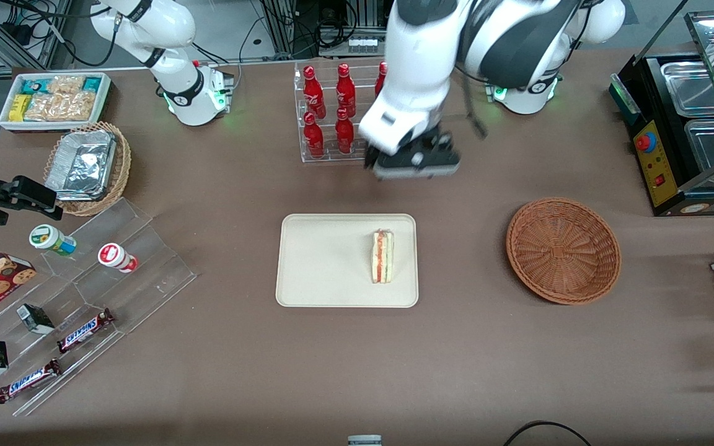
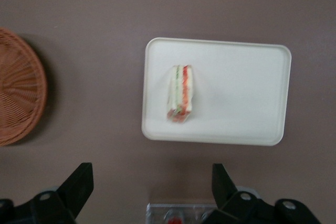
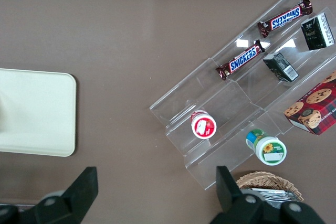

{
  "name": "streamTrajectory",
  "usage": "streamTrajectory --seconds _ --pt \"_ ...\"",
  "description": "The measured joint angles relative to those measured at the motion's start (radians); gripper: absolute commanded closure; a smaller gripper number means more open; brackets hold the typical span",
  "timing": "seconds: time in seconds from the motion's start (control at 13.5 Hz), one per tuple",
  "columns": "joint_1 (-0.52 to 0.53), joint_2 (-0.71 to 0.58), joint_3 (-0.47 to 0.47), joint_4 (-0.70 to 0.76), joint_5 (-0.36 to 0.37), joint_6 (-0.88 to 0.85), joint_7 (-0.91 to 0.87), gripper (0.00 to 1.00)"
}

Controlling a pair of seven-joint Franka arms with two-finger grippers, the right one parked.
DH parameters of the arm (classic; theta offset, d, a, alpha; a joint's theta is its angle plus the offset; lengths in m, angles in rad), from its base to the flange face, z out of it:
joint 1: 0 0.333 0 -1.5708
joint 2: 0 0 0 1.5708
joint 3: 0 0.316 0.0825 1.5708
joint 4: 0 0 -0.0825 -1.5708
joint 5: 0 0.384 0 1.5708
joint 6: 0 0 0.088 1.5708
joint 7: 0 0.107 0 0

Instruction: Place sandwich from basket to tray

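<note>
The sandwich (image 1: 383,256) lies on the cream tray (image 1: 320,266), on the part of it nearest the reddish-brown wicker basket (image 1: 563,249), which holds nothing. In the left wrist view the sandwich (image 2: 180,93) lies on the tray (image 2: 247,93) and the basket (image 2: 18,87) sits beside it. My left gripper (image 1: 416,162) hangs above the table, farther from the front camera than the tray, next to the bottle rack. Its fingers (image 2: 80,181) are spread wide and hold nothing.
A clear rack of red bottles (image 1: 332,111) stands beside the gripper. A tan basket with foil containers (image 1: 87,167), a white snack bin (image 1: 53,99) and an acrylic shelf of snacks (image 1: 78,297) lie toward the parked arm's end. A food warmer (image 1: 685,130) stands toward the working arm's end.
</note>
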Motion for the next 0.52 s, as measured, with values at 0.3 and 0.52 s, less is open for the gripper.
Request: streamTrajectory --seconds 0.3,0.52 --pt "0.124 -0.165 0.008 -0.005 0.001 -0.221 0.265 0.00" --pt "0.241 -0.233 0.013 -0.017 0.000 -0.317 0.468 0.00"
